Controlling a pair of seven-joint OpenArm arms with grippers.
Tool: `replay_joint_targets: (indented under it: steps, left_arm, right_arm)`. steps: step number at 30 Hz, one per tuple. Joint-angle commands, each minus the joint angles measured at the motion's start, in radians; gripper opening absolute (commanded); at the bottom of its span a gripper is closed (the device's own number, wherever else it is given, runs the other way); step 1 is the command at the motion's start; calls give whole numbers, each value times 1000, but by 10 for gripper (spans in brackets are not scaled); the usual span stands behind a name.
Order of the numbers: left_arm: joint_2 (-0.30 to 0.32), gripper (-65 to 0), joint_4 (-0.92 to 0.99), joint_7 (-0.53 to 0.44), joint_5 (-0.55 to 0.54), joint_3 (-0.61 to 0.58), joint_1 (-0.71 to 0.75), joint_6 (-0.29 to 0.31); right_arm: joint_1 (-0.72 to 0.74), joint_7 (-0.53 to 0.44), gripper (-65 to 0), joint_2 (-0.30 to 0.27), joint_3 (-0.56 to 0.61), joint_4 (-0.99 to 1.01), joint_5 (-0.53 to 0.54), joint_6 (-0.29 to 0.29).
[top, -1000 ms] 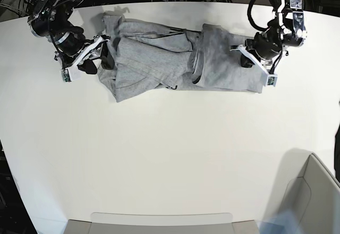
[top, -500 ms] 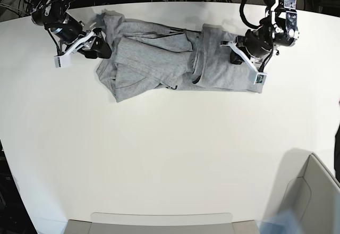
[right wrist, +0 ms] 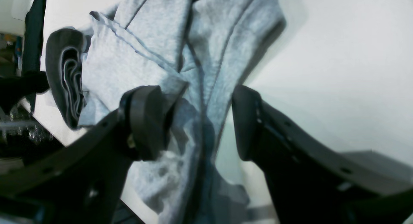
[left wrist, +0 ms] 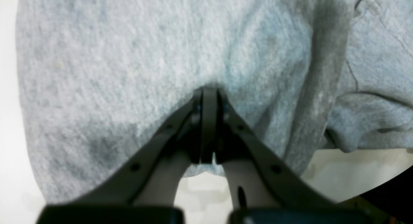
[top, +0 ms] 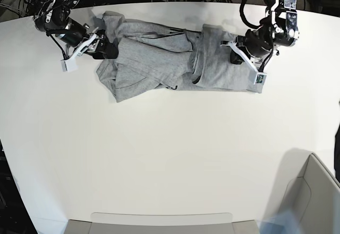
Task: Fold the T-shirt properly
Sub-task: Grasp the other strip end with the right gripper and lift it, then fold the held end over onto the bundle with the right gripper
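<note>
Grey T-shirt [top: 175,64] is seen bunched in a long strip along the table's [top: 159,154] far edge, its long axis running from 9 to 3 o'clock in the base view, one arm at each end. The left gripper [left wrist: 209,98] is pinched tight at the 3 o'clock end with cloth puckered against its tips, though whether fabric is actually caught cannot be told. The right gripper [right wrist: 196,120] is spread wide at the 9 o'clock end, straddling a ridge of cloth, nothing gripped.
</note>
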State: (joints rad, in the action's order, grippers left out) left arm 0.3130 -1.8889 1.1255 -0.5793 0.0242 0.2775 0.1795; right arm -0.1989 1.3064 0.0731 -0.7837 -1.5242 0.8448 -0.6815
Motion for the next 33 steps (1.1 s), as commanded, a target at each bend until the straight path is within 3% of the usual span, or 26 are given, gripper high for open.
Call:
replay_joint_targets:
  steps: [1,11,17,21,23,28,33]
  left_arm:
    - [5,-650,-14,-14,-9,1,-5,2]
    - [5,-650,-14,-17,-9,1,16,2]
    - [7,-650,-14,-17,-9,3,15,2]
    - [7,-650,-14,-17,-9,3,15,2]
    - [7,-650,-14,-17,-9,6,15,2]
    - [8,-650,-14,-17,-9,7,15,2]
    - [8,-650,-14,-15,-9,7,13,2]
  right_arm:
    - [3,31,-305,3,22,-6,-22,-17]
    - [14,22,-305,46,56,-9,-45,-17]
    - [71,22,-305,84,54,-8,-207,-17]
    - [83,22,-316,84,54,-6,-239,-17]
    - [83,22,-366,84,54,-8,-243,-17]
    - [83,23,-637,84,54,-9,-244,-17]
    - [114,22,-650,52,54,-9,-243,-17]
